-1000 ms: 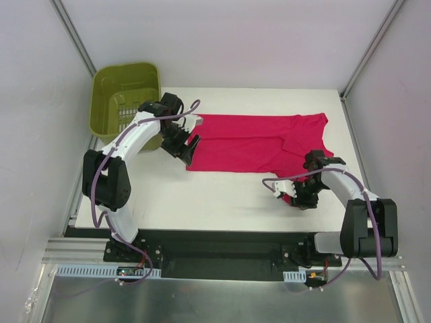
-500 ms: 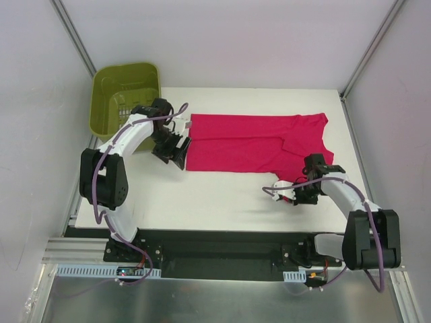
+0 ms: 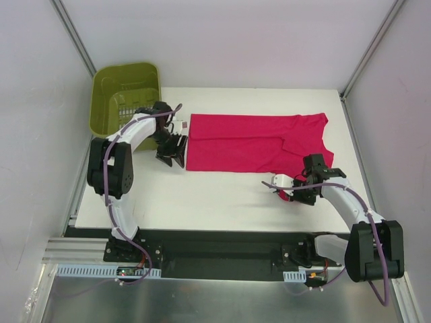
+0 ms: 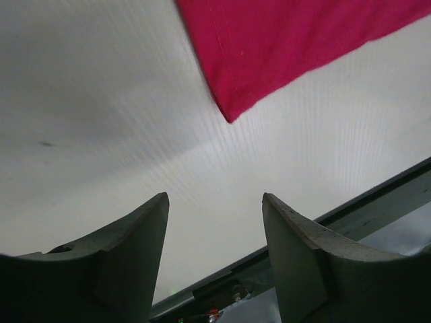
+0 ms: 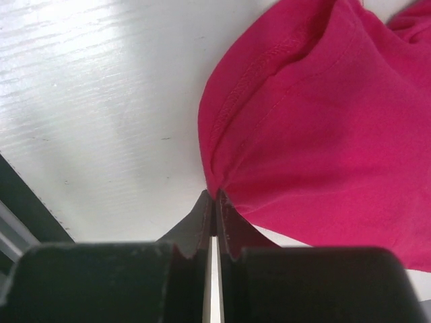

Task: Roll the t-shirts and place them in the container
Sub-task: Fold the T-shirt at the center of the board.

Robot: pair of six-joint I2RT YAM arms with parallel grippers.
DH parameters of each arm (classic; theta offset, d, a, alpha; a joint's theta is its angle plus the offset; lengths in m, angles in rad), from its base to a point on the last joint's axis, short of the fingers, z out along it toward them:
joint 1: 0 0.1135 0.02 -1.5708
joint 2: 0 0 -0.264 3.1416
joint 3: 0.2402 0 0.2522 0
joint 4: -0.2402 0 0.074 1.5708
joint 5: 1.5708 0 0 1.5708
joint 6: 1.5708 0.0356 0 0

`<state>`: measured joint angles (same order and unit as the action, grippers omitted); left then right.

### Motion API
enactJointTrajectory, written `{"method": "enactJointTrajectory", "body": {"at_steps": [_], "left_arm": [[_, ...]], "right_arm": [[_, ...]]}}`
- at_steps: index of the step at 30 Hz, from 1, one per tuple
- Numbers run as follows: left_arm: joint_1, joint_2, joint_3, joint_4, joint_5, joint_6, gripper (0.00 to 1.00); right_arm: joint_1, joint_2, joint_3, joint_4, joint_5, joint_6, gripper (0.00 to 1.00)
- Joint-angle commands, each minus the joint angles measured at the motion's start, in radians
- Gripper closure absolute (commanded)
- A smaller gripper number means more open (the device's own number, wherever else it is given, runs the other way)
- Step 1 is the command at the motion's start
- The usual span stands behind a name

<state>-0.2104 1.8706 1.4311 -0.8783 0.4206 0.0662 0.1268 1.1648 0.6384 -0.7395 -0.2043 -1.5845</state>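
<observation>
The magenta-red t-shirt (image 3: 242, 142) lies spread flat across the middle of the white table, with a fold of it trailing toward the near right. My right gripper (image 3: 295, 195) is at that near-right fold. In the right wrist view it (image 5: 215, 195) is shut on the hem of the t-shirt (image 5: 323, 121), which puckers at the fingertips. My left gripper (image 3: 175, 153) sits just off the shirt's near-left corner. In the left wrist view it (image 4: 215, 198) is open over bare table, with the t-shirt corner (image 4: 232, 111) a little ahead of its fingers (image 4: 138, 235).
A green basket (image 3: 124, 94) stands at the back left corner, close behind my left arm. The black rail (image 3: 222, 242) runs along the table's near edge. Frame posts and grey walls close in both sides.
My right gripper has shut on the shirt's near-right fold. My left gripper slid left off the shirt's left edge toward its near corner, and its jaws have narrowed somewhat.
</observation>
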Motion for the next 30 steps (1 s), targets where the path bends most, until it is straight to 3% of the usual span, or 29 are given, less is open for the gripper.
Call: {"method": "enactJointTrajectory", "body": {"at_steps": [1,11,21,28,30], "left_arm": [[-0.044,0.074,0.086,0.007,0.032,-0.029,0.44],[-0.113,0.219,0.181,-0.002,-0.114,-0.017,0.46],[-0.136,0.260,0.169,-0.017,-0.088,0.000,0.51],[-0.158,0.289,0.190,-0.050,-0.023,0.021,0.75],[-0.158,0.268,0.175,-0.056,-0.025,0.033,0.99]], "right_arm": [[0.008,-0.016,-0.008,0.009,-0.001,0.093,0.99],[0.007,-0.028,-0.008,-0.024,-0.012,0.101,0.99],[0.008,-0.002,0.009,-0.005,-0.018,0.118,0.99],[-0.003,0.007,0.035,0.008,0.023,0.139,0.99],[-0.019,0.007,0.064,-0.003,0.042,0.153,0.99]]}}
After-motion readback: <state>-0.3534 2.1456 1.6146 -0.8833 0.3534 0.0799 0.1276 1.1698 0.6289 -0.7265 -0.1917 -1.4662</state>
